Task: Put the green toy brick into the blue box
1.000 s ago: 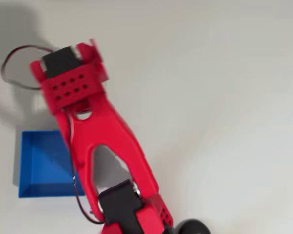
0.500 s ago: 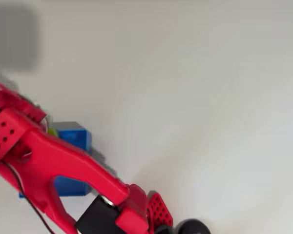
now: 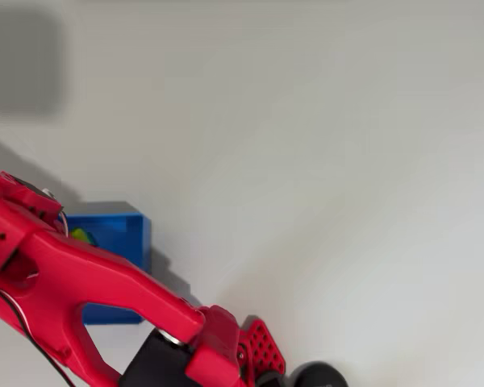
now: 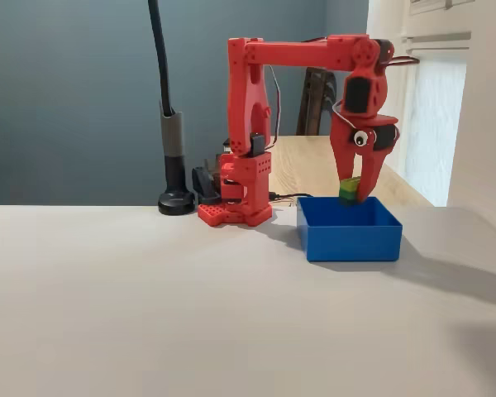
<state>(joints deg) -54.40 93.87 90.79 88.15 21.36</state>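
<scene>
My red plastic two-finger gripper [image 4: 355, 192] points straight down, its tapered jaws clamped on the small studded green toy brick [image 4: 350, 189], lime on top with a darker green layer beneath. In the fixed view the brick hangs just above the rim of the bright blue, square, shallow plastic box [image 4: 350, 236], over its far side, roughly at twelve o'clock from the box's middle. The brick does not touch the box floor.

In the overhead view a sliver of lime brick [image 3: 82, 235] shows inside the box [image 3: 135, 234], with the gripper body at its nine o'clock side and the arm lying across the box.

The arm [image 4: 302, 53] is glossy red printed plastic with black motor blocks and perforated panels. Its base [image 4: 236, 207] sits at ten o'clock from the box on a smooth, matte pale grey table [image 4: 149, 314]. A black lamp stand with a round foot [image 4: 176, 201] stands at nine o'clock from the base.

I can read no writing or labels.
</scene>
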